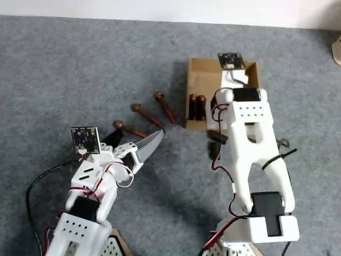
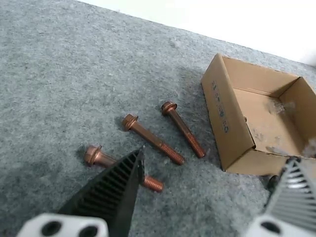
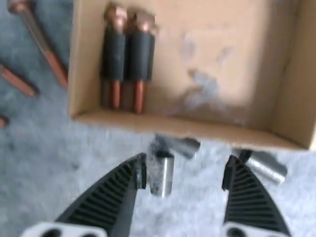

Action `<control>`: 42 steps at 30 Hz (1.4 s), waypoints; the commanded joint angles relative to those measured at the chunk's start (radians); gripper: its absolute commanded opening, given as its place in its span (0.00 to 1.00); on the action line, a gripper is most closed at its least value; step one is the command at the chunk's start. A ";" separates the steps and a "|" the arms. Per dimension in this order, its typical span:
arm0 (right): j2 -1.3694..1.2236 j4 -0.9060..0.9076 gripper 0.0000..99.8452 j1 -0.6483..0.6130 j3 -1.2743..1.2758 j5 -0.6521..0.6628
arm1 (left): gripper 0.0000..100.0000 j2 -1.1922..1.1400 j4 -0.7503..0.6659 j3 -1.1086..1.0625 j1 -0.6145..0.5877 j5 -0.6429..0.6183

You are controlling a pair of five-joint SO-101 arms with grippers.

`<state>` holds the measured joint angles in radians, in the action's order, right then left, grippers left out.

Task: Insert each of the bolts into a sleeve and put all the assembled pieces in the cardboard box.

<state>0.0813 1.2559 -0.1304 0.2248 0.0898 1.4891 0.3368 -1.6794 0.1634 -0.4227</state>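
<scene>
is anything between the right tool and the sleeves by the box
Nothing visible does. The open right tool hangs over the nearest sleeve, which sits on the carpet just outside the cardboard box wall.

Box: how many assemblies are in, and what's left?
Done: two assembled pieces lie in the box. In hand: nothing. The right gripper is open over loose sleeves just outside the box, and the left gripper is open by the bolts. Left: three bare bolts on the carpet to sleeve and box.
</scene>
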 commanded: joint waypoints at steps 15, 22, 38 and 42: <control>0.061 -0.277 0.23 -0.010 0.386 0.029 | 0.40 0.008 -0.021 -0.008 -0.012 0.009; 0.051 -0.312 0.23 -0.015 0.392 0.029 | 0.40 0.008 -0.021 -0.008 -0.012 0.008; 0.050 -0.427 0.03 -0.042 0.492 -0.025 | 0.40 0.008 -0.020 -0.008 -0.012 0.008; 0.050 -0.481 0.03 -0.042 0.550 -0.021 | 0.40 0.008 -0.020 -0.010 -0.012 0.008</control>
<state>0.1350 0.8140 -0.1565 0.7465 0.0744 1.4891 0.3368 -1.6794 0.1634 -0.4227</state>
